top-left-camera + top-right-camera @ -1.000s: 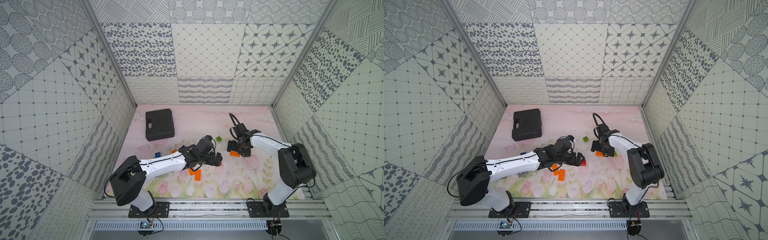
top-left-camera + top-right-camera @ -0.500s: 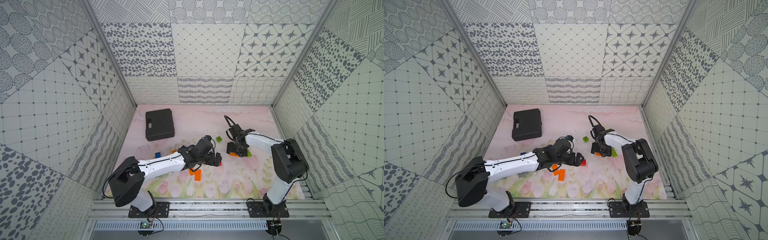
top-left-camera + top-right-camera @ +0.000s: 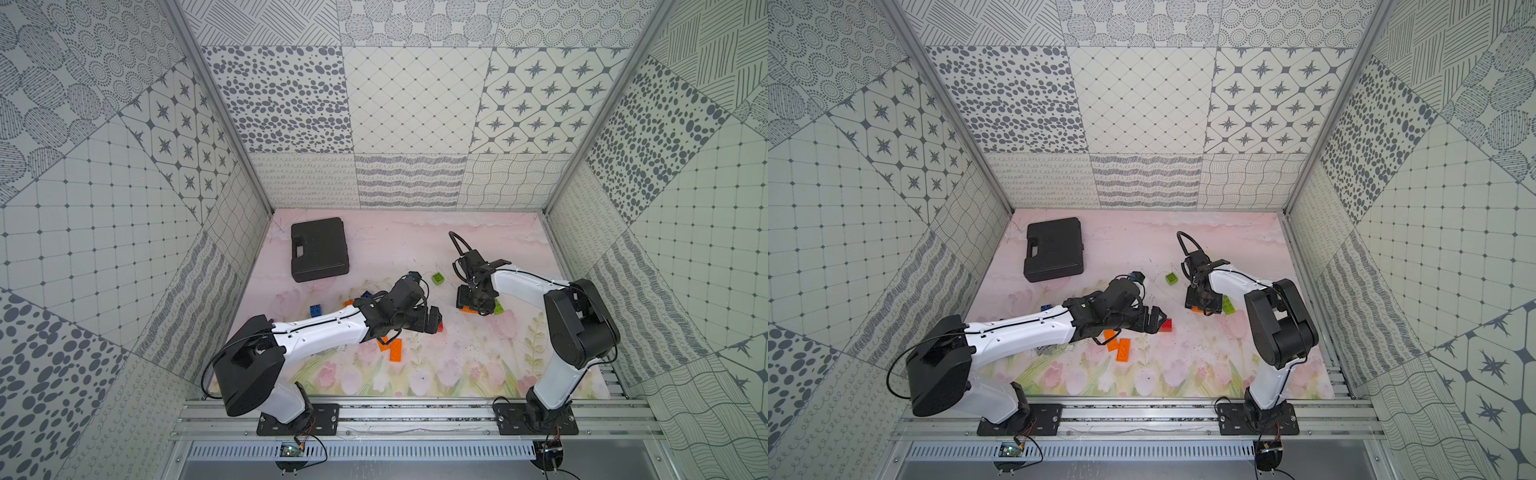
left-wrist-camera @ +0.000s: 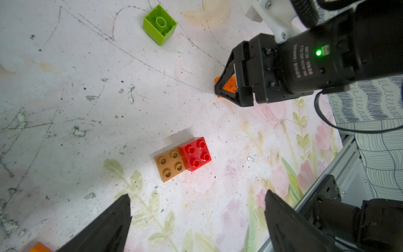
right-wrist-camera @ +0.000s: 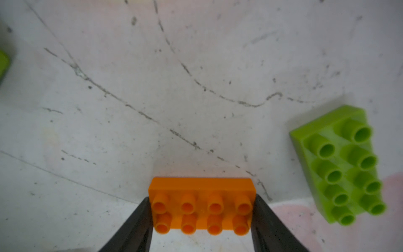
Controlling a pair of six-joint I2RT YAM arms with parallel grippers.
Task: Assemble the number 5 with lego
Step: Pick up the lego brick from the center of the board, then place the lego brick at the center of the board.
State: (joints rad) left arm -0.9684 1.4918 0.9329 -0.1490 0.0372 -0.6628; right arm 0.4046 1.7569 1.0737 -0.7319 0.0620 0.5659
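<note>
An orange oblong lego brick [image 5: 201, 209] lies studs-up on the mat, and my right gripper [image 5: 202, 197] is shut on it, one finger against each short end. In both top views this gripper [image 3: 476, 305] points down at the mat right of centre. A green oblong brick [image 5: 340, 165] lies just beside it. A red square brick [image 4: 195, 153] is joined to a brown brick [image 4: 170, 167] on the mat. My left gripper [image 4: 197, 194] hovers open just short of that pair, holding nothing. In a top view the left gripper [image 3: 1154, 320] is next to the red brick [image 3: 1167, 325].
A green square brick [image 3: 437, 278] lies upside down between the arms. Two loose orange bricks [image 3: 1123, 349] lie under the left forearm, and a blue brick [image 3: 315, 310] lies behind it. A black case [image 3: 319, 249] sits at the back left. Patterned walls enclose the mat.
My right gripper has dropped onto the orange oblong brick and its jaws have narrowed onto the brick's ends. The right elbow has swung inward. The left arm has moved only slightly.
</note>
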